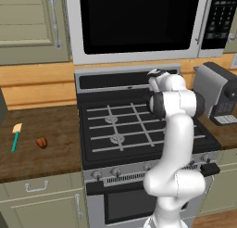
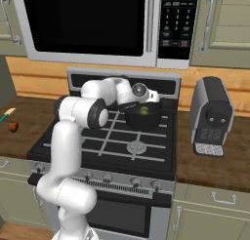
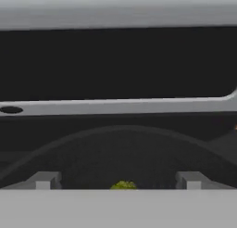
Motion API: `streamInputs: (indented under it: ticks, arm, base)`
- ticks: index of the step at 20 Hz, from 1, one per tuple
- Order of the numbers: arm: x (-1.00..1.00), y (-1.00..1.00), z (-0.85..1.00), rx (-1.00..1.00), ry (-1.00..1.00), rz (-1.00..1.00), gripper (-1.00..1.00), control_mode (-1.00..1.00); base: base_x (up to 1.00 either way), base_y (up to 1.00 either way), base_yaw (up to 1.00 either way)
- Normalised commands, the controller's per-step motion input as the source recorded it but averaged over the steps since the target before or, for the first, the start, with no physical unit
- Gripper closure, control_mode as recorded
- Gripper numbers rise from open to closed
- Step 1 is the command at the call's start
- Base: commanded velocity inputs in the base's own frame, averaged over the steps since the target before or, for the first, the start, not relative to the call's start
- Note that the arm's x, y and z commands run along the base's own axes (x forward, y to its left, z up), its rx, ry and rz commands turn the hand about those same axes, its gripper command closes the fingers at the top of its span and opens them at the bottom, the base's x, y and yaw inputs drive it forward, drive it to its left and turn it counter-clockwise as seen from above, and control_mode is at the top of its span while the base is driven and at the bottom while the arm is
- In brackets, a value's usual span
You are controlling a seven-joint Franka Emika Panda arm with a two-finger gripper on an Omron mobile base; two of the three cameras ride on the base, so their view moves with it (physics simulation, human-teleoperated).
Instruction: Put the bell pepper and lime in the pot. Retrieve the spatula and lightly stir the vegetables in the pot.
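Holding my pincer (image 3: 118,181) over the pot (image 2: 142,118), jaws spread wide with nothing between them.

- Pincer: open; in the hand view my two finger tips (image 3: 45,180) stand far apart at the bottom edge, the pot's dark curved rim arching above them.
- Lime (image 2: 144,110): lying inside the pot; in the hand view a scrap of yellow-green shows low between my tips.
- Pot: black, standing on the stove (image 2: 105,145), toward the back right of the grates, just beside my wrist.
- Bell pepper (image 1: 42,142): red-orange, on the wooden counter (image 1: 37,134) left of the stove, well apart from the pot.
- Spatula (image 1: 16,136): teal handle, cream blade, lying flat on the same counter just left of the pepper, blade toward the wall.
- Coffee machine (image 2: 211,116): on the counter right of the stove.
- Microwave (image 2: 105,24): mounted above the stove.
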Motion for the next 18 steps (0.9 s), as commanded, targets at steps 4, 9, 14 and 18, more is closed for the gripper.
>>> streamInputs:
  ticks: [4, 9, 14, 18]
  arm:
    - [-0.81, 0.06, 0.29, 0.0, -0.08, 0.0, -1.0, -1.0]
    - [-0.75, 0.26, 0.53, 0.0, -0.05, 0.0, -1.0, -1.0]
    - [-0.67, 0.27, 0.98, 0.0, -0.08, 0.0, -1.0, -1.0]
    - [-0.81, 0.17, 0.89, 0.0, -0.01, 0.0, -1.0, -1.0]
  base:
    - [0.0, 0.0, 0.0]
    - [0.0, 0.0, 0.0]
    - [0.0, 0.0, 0.0]
    - [0.0, 0.0, 0.0]
